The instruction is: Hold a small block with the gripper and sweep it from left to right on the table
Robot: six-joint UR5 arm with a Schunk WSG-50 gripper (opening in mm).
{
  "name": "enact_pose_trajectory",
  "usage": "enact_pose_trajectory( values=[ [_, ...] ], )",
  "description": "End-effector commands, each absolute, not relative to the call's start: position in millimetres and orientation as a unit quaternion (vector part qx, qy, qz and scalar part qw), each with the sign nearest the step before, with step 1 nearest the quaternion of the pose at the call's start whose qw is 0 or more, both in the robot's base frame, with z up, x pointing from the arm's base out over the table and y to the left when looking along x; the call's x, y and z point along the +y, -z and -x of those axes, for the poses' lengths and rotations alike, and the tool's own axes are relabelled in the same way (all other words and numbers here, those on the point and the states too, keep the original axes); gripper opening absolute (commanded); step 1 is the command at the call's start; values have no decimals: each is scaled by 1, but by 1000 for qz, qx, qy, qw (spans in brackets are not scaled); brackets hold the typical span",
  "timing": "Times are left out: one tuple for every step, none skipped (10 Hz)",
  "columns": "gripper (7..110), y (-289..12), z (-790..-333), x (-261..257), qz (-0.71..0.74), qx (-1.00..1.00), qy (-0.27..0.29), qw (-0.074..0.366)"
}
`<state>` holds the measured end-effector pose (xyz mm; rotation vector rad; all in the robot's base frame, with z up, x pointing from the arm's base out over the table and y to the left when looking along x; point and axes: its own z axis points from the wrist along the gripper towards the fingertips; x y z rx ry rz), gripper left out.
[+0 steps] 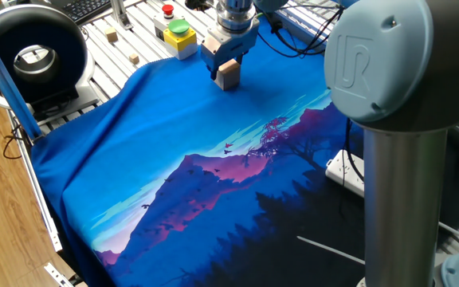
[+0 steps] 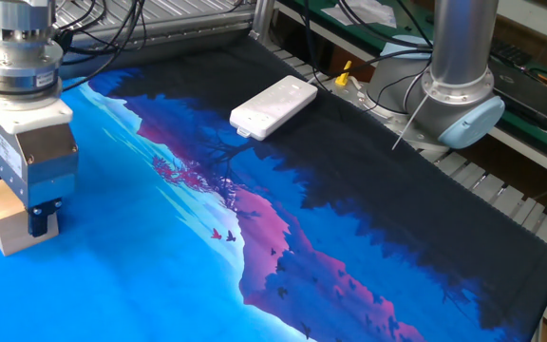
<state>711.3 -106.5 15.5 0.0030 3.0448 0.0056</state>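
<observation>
The small block (image 1: 229, 75), a light tan wooden cube, rests on the blue cloth of the table (image 1: 166, 135) near its far edge; it also shows at the left in the other fixed view (image 2: 6, 220). My gripper (image 1: 226, 72) comes down on it from above with its dark fingers (image 2: 44, 215) shut on the block's sides. In the other fixed view the gripper (image 2: 17, 217) hides much of the block's top.
A yellow box with green and red buttons (image 1: 175, 33) and tiny wooden cubes (image 1: 111, 34) lie behind the cloth. A black ring device (image 1: 30, 56) stands far left. A white power strip (image 2: 273, 106) lies on the cloth. The arm's base column (image 1: 401, 175) stands at right.
</observation>
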Motion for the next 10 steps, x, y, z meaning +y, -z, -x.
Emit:
enact_pose_trajectory(
  values=[
    [7,-16,-710,-99,-27,999,-18,43],
    [7,-16,-710,-101,-27,999,-12,43],
    [7,-16,-710,-101,-28,999,-12,44],
    [7,-16,-710,-102,-29,999,-12,44],
    [7,-16,-711,-102,-30,998,-11,45],
    [7,-16,-711,-101,-30,998,-13,45],
    [7,-16,-711,-101,-30,998,-13,45],
    [7,-16,-711,-101,-29,998,-13,45],
    [7,-16,-711,-101,-28,999,-12,45],
    [7,-16,-711,-101,-27,999,-12,46]
  ],
)
